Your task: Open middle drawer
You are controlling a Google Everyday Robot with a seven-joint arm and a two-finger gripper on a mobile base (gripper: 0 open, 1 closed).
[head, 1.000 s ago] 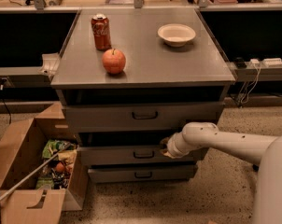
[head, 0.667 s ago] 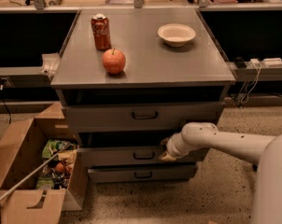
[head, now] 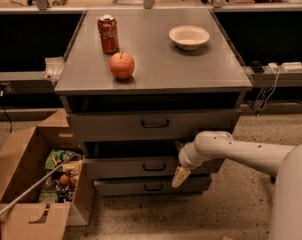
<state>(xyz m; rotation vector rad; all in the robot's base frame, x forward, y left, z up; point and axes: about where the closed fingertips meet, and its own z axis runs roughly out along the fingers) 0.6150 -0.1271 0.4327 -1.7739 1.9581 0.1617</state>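
A red soda can [head: 108,34] stands at the upper left of the grey cabinet top [head: 211,69]. Its white lettering cannot be read. Just in front of it sits a red apple [head: 122,65], and a pale bowl [head: 189,36] rests well apart to the right.

The white arm [head: 241,151] enters from the lower right. Its tan gripper [head: 180,177] points downward over the right part of the middle drawer [head: 126,168], right of the small dark handle [head: 154,167] and clear of it. The gripper is spread wide open, but whether it touches the drawer front cannot be told. It holds nothing that can be seen.

The middle drawer sits in the lower centre, between the top drawer [head: 153,125] and the lowest drawer [head: 141,187], with a dark gap above its front.

At the lower left, an open cardboard box [head: 21,159] is cut off by the frame, and its colourful contents are hard to make out.
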